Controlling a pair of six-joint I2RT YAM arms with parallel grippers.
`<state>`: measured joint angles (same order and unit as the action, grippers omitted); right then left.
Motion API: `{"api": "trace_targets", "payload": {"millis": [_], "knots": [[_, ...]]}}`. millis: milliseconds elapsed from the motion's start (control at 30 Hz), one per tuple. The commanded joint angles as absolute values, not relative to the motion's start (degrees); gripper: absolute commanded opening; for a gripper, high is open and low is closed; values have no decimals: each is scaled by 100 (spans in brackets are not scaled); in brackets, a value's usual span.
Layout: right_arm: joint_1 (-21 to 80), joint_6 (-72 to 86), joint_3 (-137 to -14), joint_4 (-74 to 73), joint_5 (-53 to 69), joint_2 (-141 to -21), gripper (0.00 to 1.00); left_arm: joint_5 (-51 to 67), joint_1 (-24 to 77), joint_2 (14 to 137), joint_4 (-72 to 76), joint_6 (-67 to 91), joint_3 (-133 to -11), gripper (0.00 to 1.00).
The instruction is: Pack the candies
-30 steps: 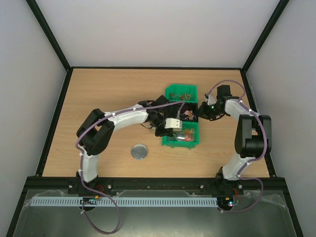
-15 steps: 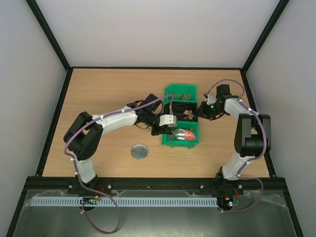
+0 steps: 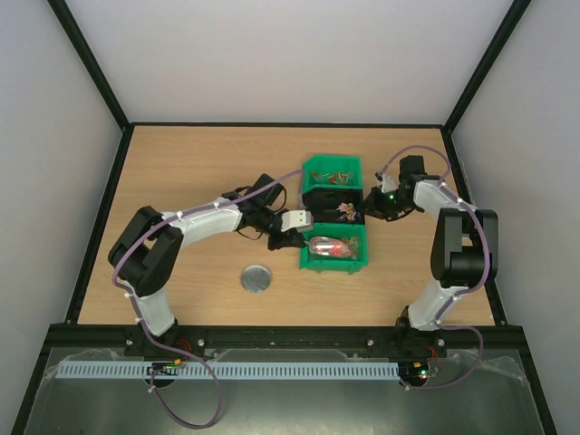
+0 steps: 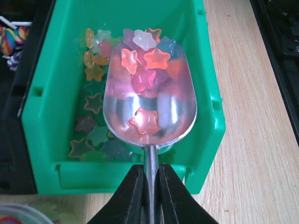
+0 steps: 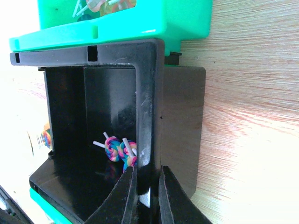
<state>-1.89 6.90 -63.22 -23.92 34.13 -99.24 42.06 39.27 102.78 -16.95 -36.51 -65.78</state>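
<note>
Star-shaped candies (image 4: 140,70) in pink, orange and white fill the bowl of a metal scoop (image 4: 173,121), which hangs over the near green bin (image 4: 46,93). More candies (image 4: 93,107) lie in that bin. My left gripper (image 4: 150,182) is shut on the scoop's handle. Seen from the top, the left gripper (image 3: 304,237) sits at the bin's left edge, with the scoop (image 3: 328,245) reaching over the bin (image 3: 358,263). My right gripper (image 5: 148,186) is shut on the wall of the black bin (image 5: 149,93), and from above this right gripper (image 3: 367,210) is at that bin's right side.
Swirled lollipops (image 5: 119,151) lie inside the black bin (image 3: 331,201). A second green bin (image 3: 332,169) stands behind it. A round silver lid (image 3: 256,278) lies on the table in front of the left arm. The rim of a clear container (image 4: 23,214) shows by the left gripper.
The left arm has drawn back to the left, pulling the scoop with it across the near green bin. The right arm has not moved.
</note>
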Motion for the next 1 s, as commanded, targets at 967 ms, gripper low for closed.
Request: {"api": "trace_targets", "payload": {"millis": [967], "knots": [[-351, 164, -6635, -3103, 3276, -10352, 1, 4524, 2942, 8904, -2417, -3740, -6228, 2]]}}
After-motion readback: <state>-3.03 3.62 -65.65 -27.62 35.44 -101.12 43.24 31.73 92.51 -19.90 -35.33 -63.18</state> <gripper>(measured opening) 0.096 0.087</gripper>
